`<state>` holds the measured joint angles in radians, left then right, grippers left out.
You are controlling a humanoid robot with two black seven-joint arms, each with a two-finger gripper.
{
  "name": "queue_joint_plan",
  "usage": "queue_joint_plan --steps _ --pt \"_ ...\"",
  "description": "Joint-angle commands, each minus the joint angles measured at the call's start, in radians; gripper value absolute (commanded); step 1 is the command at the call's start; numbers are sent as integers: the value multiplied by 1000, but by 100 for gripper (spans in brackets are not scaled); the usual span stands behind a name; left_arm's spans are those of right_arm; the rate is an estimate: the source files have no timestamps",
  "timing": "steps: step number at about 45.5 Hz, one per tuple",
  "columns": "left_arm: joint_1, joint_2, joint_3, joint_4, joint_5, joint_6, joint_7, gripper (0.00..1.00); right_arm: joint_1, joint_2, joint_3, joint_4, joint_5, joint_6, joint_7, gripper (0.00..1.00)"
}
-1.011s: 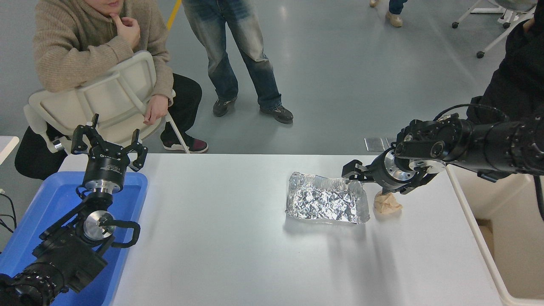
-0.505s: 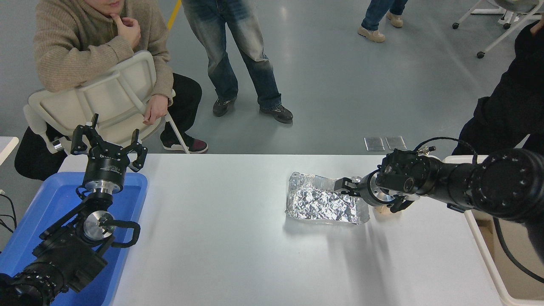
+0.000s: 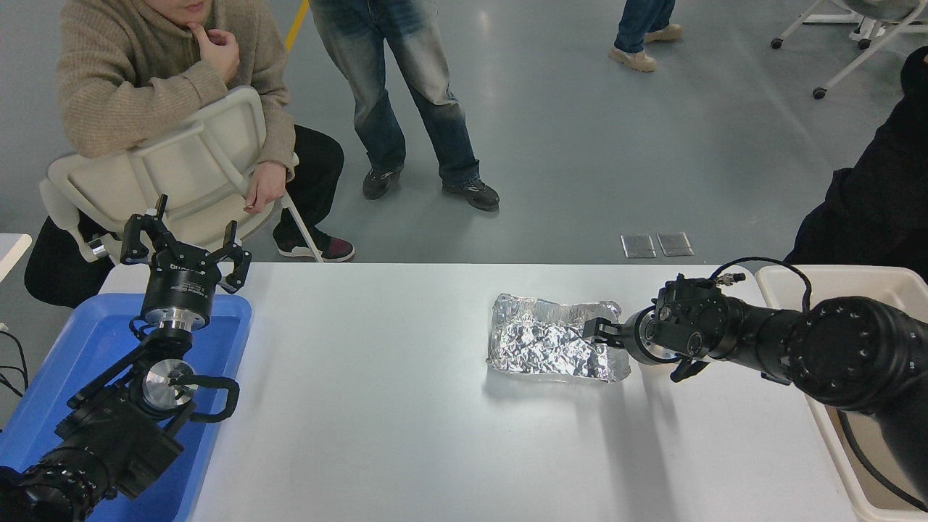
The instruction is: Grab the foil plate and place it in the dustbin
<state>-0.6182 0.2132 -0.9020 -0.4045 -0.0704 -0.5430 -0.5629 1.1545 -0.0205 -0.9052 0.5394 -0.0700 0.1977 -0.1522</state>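
Observation:
The foil plate (image 3: pixel 551 346), shiny and crinkled, lies flat on the white table (image 3: pixel 406 435) right of centre. My right gripper (image 3: pixel 603 333) is low at the plate's right rim, touching or just over the foil. Its arm reaches in from the right edge. Whether it grips the rim is hidden by the foil and the wrist. The dustbin (image 3: pixel 819 274), cream-white with a thick rim, stands off the table's right end, partly behind my right arm. My left gripper (image 3: pixel 185 245) is parked open at the lower left.
A flat blue tray (image 3: pixel 87 341) lies under my left arm at the table's left end. A person sits on a white chair (image 3: pixel 181 167) beyond the far left edge. Another person stands further back, and a dark-clothed person is at the far right.
My right arm has dropped and swung nearer. Its gripper went from above the plate's far right corner to the right rim. The tan paper ball is now hidden behind it.

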Motion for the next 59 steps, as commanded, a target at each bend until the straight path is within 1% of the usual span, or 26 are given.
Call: queue_joint_plan --steps 1,5,8,12,14,17,19,21,44,48,59 --pt "0 0 0 1 0 0 0 99 -19 2 34 -22 7 -3 -1 77" --pt "0 0 0 0 0 0 0 99 -21 2 45 -22 13 -3 -1 65" --pt "0 0 0 0 0 0 0 99 -22 2 52 -22 15 -3 -1 62" --pt "0 0 0 0 0 0 0 99 -27 4 63 -22 15 -3 -1 46" --pt "0 0 0 1 0 0 0 99 -30 4 63 -21 15 -3 -1 35" --pt "0 0 0 0 0 0 0 99 -33 4 63 -19 16 -3 -1 21" --pt "0 0 0 0 1 0 0 99 -33 2 65 -18 18 -3 -1 10" --pt "0 0 0 0 0 0 0 99 -35 2 63 -18 18 -3 -1 1" --pt "0 0 0 1 0 0 0 99 -13 -12 63 25 19 8 0 0" --pt "0 0 0 1 0 0 0 99 51 -55 57 114 19 14 3 0" --pt "0 0 0 0 0 0 0 99 309 -193 -32 465 19 25 8 0"
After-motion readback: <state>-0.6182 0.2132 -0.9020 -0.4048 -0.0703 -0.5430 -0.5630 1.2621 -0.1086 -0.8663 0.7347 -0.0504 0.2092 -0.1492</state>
